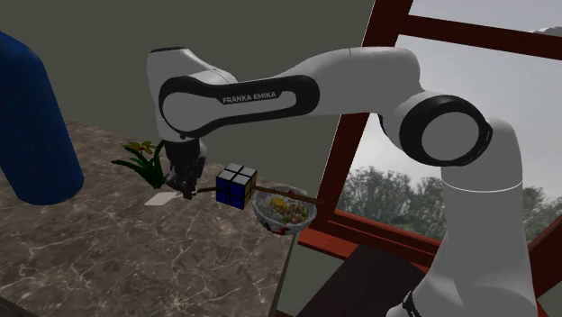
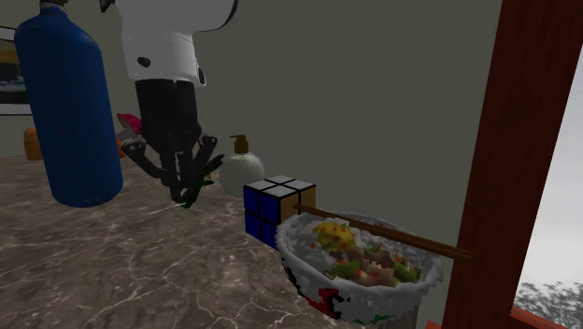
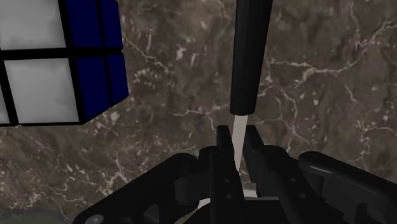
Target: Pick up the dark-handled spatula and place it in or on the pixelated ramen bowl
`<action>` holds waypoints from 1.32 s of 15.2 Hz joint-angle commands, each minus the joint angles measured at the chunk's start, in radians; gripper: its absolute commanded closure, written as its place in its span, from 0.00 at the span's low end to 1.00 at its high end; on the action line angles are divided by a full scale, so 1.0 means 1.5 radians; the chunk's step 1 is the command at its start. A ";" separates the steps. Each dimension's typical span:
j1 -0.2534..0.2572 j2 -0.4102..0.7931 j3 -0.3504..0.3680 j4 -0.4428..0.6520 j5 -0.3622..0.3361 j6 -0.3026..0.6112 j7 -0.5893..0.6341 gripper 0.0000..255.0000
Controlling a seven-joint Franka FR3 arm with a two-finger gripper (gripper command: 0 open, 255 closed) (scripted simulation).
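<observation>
Tool (image 3: 238, 137): low over the brown marbled stone worktop (image 1: 108, 261), its two black fingers (image 3: 222, 153) drawn in against the thin white neck of the spatula (image 3: 251, 57), one on each side, gripping it.

Spatula: black rod handle, flat white blade. In the wrist view the handle runs straight out ahead of the fingertips and the white blade passes back beneath the tool. In the shoulder view the blade lies flat on the worktop just left of the tool. Whether the handle is off the surface cannot be told.

Pixelated white ramen bowl (image 2: 299, 276) with mixed-colour filling: at the worktop's right edge in the shoulder view, apart from the tool. A blue, white and yellow puzzle cube (image 1: 236, 186) stands between them.

Count:
- one spatula
- one ramen bowl
- one puzzle cube
- one thin brown stick (image 2: 392, 234) lying across the bowl's rim
- one tall blue cylinder (image 2: 70, 112)
- one small green plant (image 1: 142, 160) beyond the tool
- one pale pump bottle (image 2: 241, 170) behind the cube
</observation>
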 commanded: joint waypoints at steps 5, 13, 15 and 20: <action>0.004 -0.001 0.001 0.053 0.001 -0.054 -0.002 1.00; 0.013 0.007 0.002 0.138 0.000 -0.131 -0.005 1.00; -0.001 -0.030 0.004 0.087 0.009 -0.116 -0.011 1.00; -0.060 -0.189 0.003 -0.132 0.054 -0.049 -0.055 1.00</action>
